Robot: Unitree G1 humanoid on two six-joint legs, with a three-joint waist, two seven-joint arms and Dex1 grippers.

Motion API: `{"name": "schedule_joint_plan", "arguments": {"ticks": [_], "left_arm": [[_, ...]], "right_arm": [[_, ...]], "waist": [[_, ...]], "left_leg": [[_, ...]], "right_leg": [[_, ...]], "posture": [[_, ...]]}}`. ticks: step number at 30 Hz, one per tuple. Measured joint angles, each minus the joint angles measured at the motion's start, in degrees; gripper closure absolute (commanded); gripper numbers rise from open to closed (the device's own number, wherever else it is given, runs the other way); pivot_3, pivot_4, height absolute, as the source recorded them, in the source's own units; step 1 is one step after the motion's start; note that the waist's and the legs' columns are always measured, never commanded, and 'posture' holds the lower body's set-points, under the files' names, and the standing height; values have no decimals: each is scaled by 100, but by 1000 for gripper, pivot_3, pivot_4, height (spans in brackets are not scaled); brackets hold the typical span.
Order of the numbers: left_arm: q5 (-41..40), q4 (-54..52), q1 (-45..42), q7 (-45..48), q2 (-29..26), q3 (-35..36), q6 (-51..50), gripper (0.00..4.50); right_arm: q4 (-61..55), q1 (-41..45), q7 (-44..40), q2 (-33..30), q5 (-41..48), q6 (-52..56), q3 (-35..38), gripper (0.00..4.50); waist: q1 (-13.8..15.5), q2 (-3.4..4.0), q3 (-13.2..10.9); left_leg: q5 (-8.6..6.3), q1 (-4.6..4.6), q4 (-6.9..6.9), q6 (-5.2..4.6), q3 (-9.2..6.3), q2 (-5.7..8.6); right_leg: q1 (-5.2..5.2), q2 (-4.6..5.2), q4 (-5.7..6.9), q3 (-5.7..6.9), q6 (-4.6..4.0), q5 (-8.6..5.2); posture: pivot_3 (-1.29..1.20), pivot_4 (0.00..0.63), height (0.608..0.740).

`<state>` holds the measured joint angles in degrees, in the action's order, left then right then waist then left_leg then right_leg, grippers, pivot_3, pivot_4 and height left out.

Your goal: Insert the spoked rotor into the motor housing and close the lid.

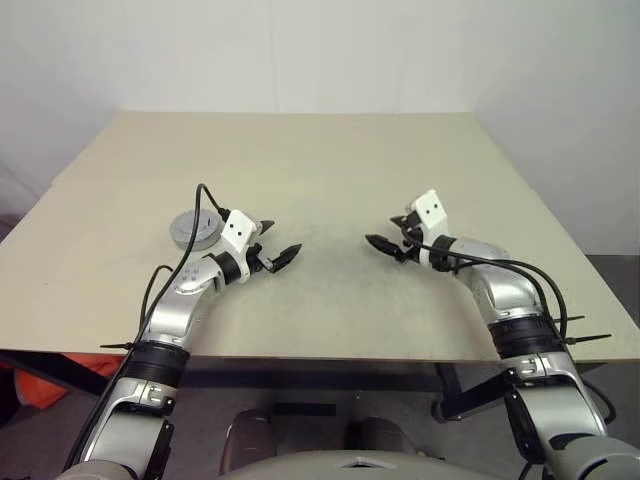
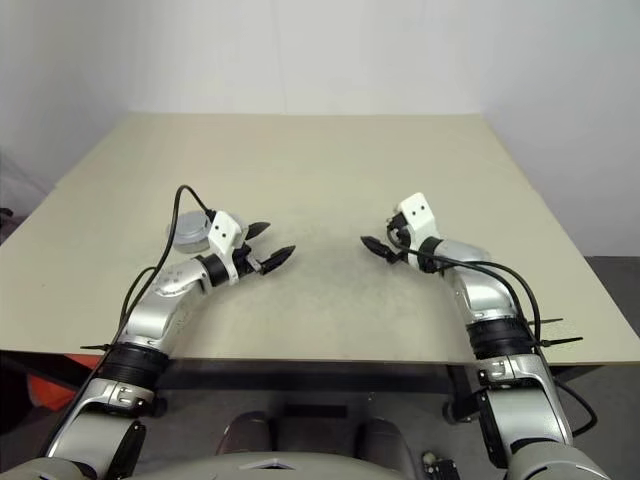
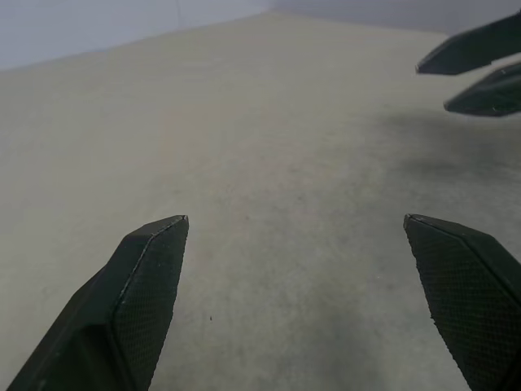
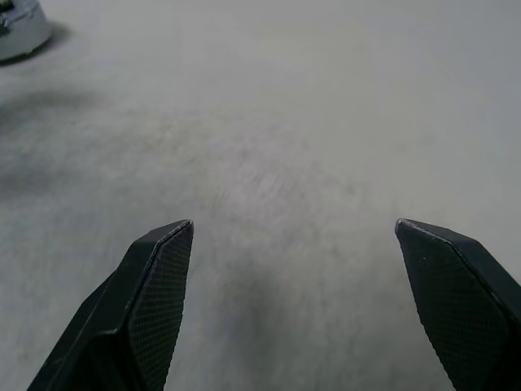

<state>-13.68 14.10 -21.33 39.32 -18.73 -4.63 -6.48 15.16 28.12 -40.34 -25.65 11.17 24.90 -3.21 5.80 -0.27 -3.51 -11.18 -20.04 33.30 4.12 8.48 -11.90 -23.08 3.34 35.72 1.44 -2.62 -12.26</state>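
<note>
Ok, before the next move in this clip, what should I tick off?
1. Left tool open and empty: ok.
2. Right tool open and empty: ok.
3. The tools are apart, with bare table between them: ok.
4. Motor housing sits flat on the table, just behind the left tool: ok.
5. Spoked rotor inside the housing: cannot tell.
6. Lid seated on the housing: cannot tell; its top looks flat and grey, but the detail is too small to read.
</note>
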Motion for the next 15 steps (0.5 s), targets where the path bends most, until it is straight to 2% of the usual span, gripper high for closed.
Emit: {"name": "schedule_joint_plan", "arguments": {"ticks": [15], "left_arm": [[103,29,-1,-34,39,58,26,35]], "right_arm": [[-10,8,-122,27,-161,-1,-44,410]], "waist": [[-11,0,0]], "left_leg": [[-1,1,1,-2,0,0]], "right_leg": [[1,0,0,0,-1,0]], "posture": [[0,0,740]]}}
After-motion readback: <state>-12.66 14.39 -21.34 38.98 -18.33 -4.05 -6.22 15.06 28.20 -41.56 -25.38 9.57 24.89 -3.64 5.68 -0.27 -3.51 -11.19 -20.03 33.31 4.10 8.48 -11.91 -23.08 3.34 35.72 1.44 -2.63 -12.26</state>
